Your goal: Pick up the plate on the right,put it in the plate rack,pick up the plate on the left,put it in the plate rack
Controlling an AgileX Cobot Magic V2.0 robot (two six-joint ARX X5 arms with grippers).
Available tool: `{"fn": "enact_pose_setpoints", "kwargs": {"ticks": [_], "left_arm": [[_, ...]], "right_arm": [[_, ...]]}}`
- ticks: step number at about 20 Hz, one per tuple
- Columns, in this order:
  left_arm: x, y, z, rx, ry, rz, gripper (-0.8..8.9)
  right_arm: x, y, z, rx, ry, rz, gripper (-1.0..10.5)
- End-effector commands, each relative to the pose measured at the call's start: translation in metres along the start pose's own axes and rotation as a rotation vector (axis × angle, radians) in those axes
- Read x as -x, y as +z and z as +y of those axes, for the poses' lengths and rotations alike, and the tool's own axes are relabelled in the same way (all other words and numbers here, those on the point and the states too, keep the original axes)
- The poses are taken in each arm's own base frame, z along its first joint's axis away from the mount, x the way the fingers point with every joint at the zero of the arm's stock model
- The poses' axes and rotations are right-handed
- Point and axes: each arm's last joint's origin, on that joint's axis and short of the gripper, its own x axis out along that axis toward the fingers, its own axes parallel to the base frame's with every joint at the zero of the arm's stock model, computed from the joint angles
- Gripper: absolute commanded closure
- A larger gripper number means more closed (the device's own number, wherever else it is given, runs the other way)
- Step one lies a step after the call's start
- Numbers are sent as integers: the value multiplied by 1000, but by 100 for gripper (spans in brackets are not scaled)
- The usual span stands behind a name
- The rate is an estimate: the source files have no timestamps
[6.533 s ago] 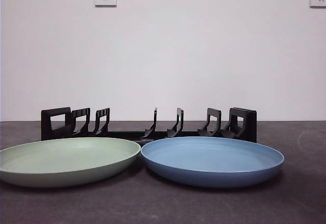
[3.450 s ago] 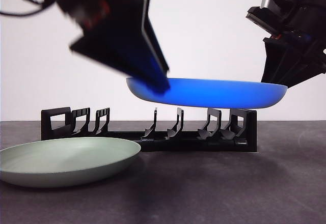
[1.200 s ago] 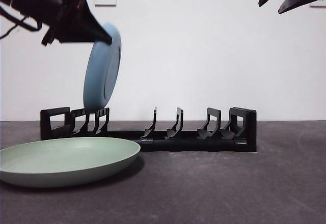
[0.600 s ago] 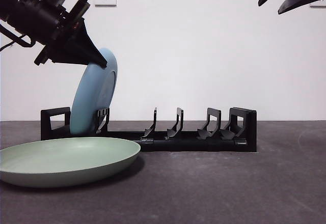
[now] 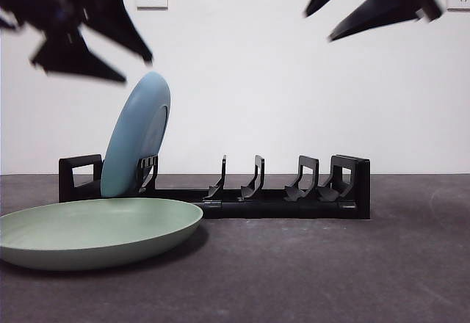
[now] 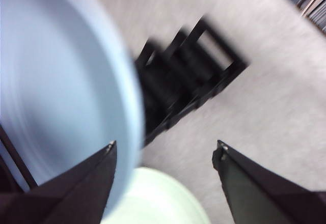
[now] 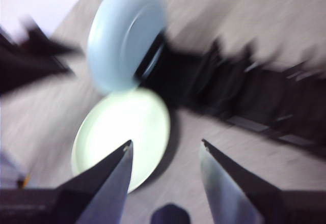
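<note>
We saw the blue plate [image 5: 137, 135] standing on edge, leaning, in a slot at one end of the black plate rack [image 5: 242, 191]. The green plate [image 5: 95, 229] lay flat in front of the rack. The other slots stood free. The left gripper [image 6: 165, 152], jaws apart, hung above the blue plate without touching it. The right gripper [image 7: 165, 150] was also spread, holding nothing. Both wrist views were blurred.

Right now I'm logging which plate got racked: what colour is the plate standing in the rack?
Light blue plate, standing in the plate rack; clearest in the front view.
</note>
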Motion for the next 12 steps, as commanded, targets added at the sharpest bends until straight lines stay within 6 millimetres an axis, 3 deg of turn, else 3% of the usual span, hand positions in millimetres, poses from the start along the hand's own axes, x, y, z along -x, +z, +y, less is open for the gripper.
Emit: {"fn": "enact_pose_setpoints", "kwargs": {"ticks": [1, 7, 12], "left_arm": [[25, 4, -24, -111, 15, -39, 489], [86, -6, -85, -316, 248, -86, 489], [101, -15, -107, -370, 246, -98, 491]], "right_arm": [[-29, -8, 5, 8, 34, 92, 729], [-119, -38, -1, -26, 70, 261, 728], [-169, -65, -17, -124, 126, 350, 728]]}}
